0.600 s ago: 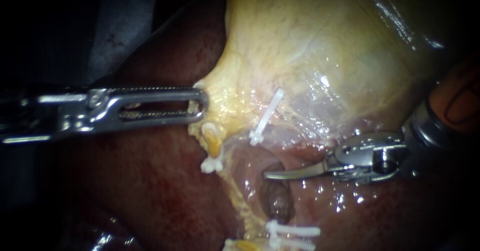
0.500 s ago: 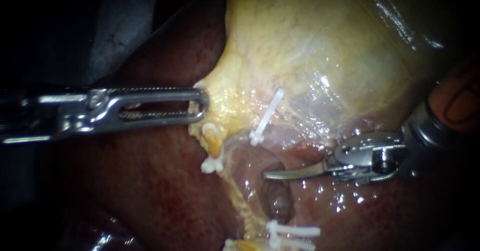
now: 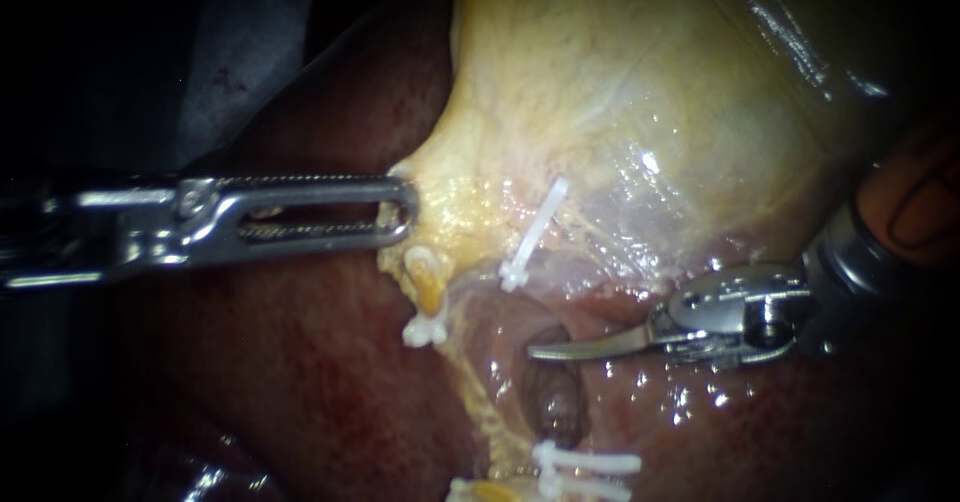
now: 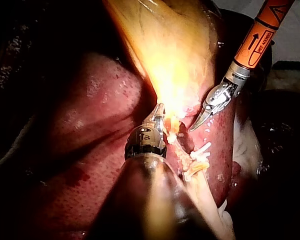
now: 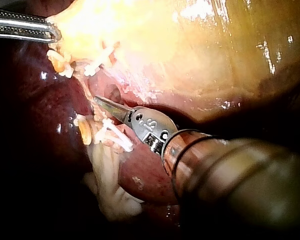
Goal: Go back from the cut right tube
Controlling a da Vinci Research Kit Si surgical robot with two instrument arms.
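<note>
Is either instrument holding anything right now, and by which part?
The left instrument grips the gallbladder by its pulled-out corner, beside the clipped tube stub. The right instrument has shut jaws and holds nothing.

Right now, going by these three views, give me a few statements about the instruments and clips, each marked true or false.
1. The right instrument has its jaws shut and holds nothing. True.
2. The left instrument grips the liver. False: its jaws are shut on the edge of the gallbladder.
3. In the endoscope view, white clips lie below the right instrument's tip. True.
4. The two instruments touch each other. False: they are apart, with a single clip on the tissue between them.
</note>
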